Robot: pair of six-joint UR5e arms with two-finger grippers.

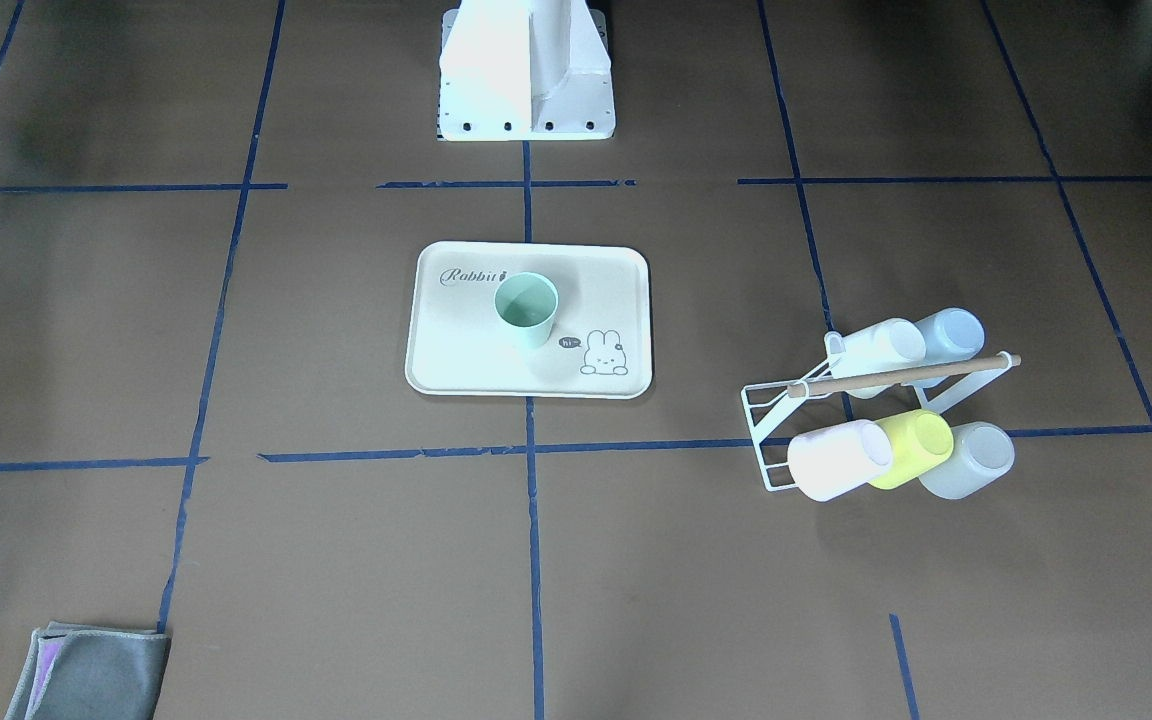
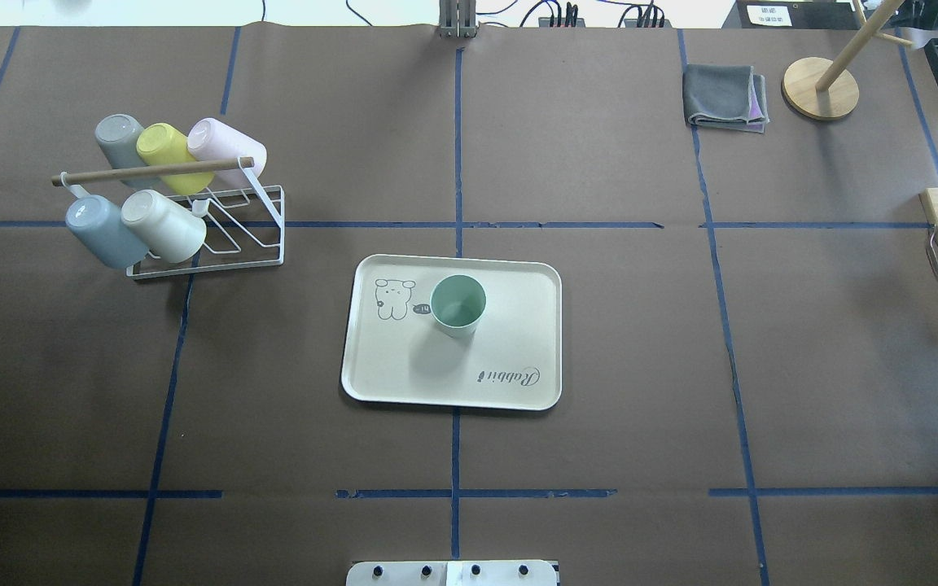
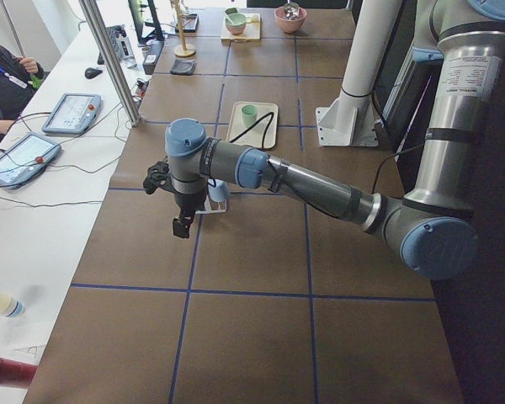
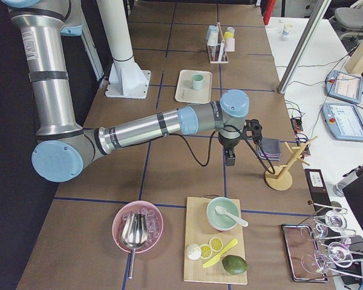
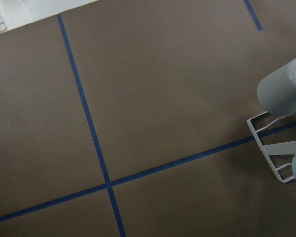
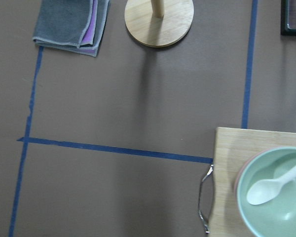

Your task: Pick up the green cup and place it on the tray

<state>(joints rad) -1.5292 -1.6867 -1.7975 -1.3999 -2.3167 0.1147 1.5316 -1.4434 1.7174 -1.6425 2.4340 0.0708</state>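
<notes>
On the front-facing camera the green cup (image 1: 526, 310) stood upright, mouth up, on the tray (image 1: 456, 365), well inside its rim, between the "Rabbit" script and the bunny drawing. The tray lay at the middle of the table, in front of my base. The cup rack (image 1: 771, 440) sat toward my left end. Neither of my arms showed.

The overhead camera agreed: the cup was roughly mid-tray, apart from every edge, and no arm was in view.

From the table's left end, my left claw (image 3: 183, 223) hung over the table just beside the rack and well apart from the tray. I could not tell whether its fingers were wide or narrow.

From the right end, my right claw (image 4: 230, 158) hung near the folded cloth (image 4: 270, 148) and the wooden stand (image 4: 281, 178). Again I could not tell its opening.

My left wrist camera showed brown paper, blue tape (image 5: 84, 108), a rack corner and a pale cup (image 5: 283, 94), but no fingers. My right wrist camera showed the cloth, the stand's base and a bowl (image 6: 281, 197) with a spoon (image 6: 266, 190) on a board (image 6: 224, 163).

I judged the placing done. The risks lay in moving on. A low sweep toward the table's middle could tip the light cup. My left arm could catch the rack's bar and spill its cups, and my right could clip the stand.
</notes>
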